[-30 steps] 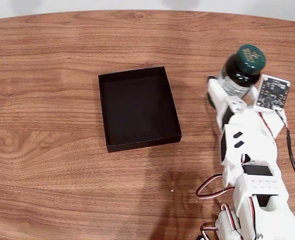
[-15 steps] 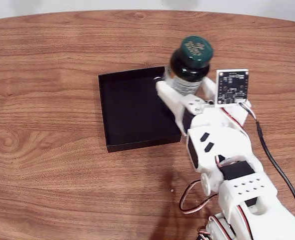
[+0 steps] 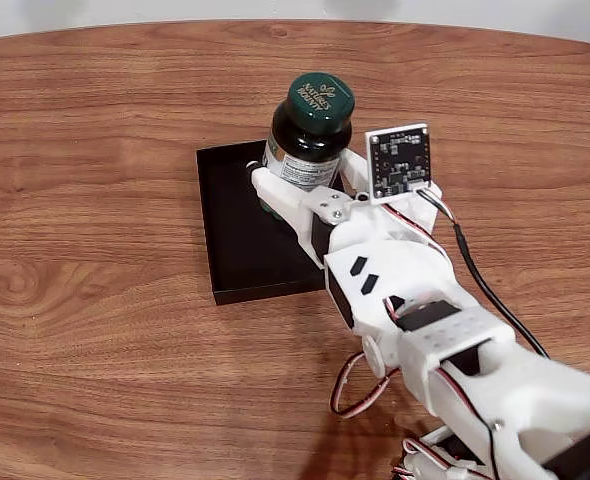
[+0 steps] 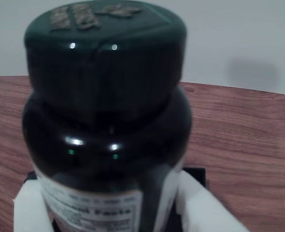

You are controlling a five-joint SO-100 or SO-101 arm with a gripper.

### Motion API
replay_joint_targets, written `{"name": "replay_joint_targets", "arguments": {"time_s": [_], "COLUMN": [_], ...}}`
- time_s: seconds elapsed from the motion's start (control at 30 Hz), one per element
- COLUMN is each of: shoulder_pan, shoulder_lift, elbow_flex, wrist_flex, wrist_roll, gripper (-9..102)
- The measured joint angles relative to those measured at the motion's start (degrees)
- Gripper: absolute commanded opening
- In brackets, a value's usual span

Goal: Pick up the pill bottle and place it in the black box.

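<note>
Above black box [image 3: 237, 235]: pincer [image 3: 305, 180] clamps pill bottle [image 3: 305, 150]; label unreadable.

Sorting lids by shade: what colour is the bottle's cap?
Dark green with pale lettering, clearest in the fixed view: cap.

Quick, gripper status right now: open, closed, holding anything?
Gripper: closed on the pill bottle, jaws on either side of its body, held upright above the black box.

The tabletop [image 3: 95, 300] was smooth wood with visible grain. The bottle [image 3: 300, 150] looked like glossy dark plastic with a paper label. The box [image 3: 230, 230] was matt black. The pincer [image 3: 305, 195] was white plastic.
</note>
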Motion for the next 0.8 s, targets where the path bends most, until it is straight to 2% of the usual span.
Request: {"name": "replay_joint_targets", "arguments": {"time_s": [0.5, 0.8], "shoulder_pan": [-2.11, -2.11], "shoulder_lift": [-27.77, -38.41], "elbow_flex": [-5.71, -9.84], "wrist_flex": [-23.03, -28.48], "wrist_roll": [2.46, 7.65], "gripper": [20, 20]}}
